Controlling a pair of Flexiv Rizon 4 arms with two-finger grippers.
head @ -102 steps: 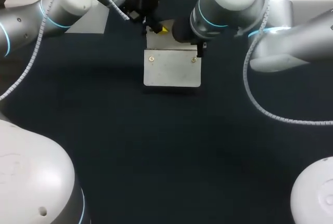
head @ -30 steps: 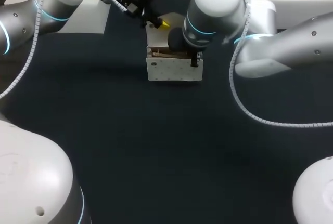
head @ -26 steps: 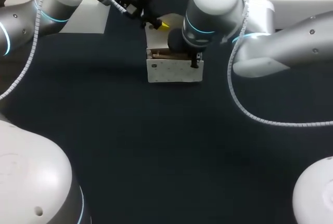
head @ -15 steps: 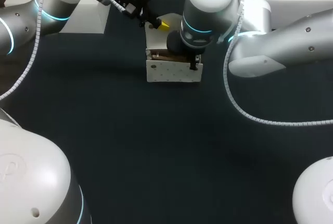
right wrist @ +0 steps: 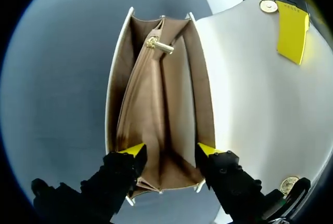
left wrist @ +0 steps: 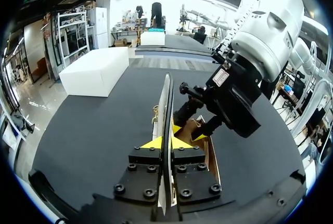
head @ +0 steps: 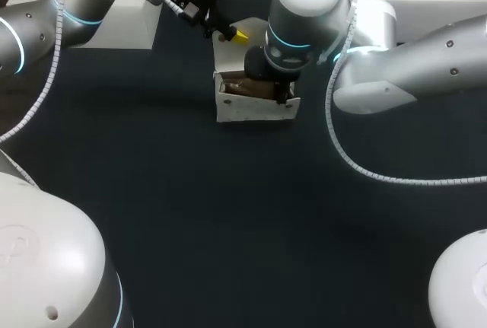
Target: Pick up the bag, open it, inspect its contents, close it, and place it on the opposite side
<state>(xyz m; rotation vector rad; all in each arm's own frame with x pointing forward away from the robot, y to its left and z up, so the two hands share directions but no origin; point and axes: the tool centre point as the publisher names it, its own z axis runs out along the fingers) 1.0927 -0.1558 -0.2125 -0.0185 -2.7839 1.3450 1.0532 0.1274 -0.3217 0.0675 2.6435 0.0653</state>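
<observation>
Left gripper: two black fingers with yellow tips, on the arm entering from my left. The fingers are drawn narrow and pinch the thin edge of a stiff white flap from both sides. The flap stands upright, edge-on between the fingers, and runs straight ahead of them.

Item held up by that flap: small white box-shaped handbag with tan lining. It stands on the dark cloth-covered table, just ahead of and below the left gripper. The bag's mouth faces upward and is open, with the flap raised off its far wall.

Contents, as seen from over the right gripper:
- Tan lining falls in long folds, with a divider running the length of the bag.
- One gold zip pull lies at the end of the bag farthest from the right fingers.
- The flap's white inner face spreads out beside the right-hand finger.
- Two round gold snap studs sit on that face, one far and one near.
- One yellow fingertip of the left gripper lies flat on that face, beside the far stud.

Right gripper: two black fingers with yellow tips, on the arm entering from my right. It points down at a tilt at the bag's mouth, directly ahead of the left gripper. The fingers are spread wide, about the width of the mouth at its near end, one tip at each side wall. I cannot tell whether either tip touches a wall.
</observation>
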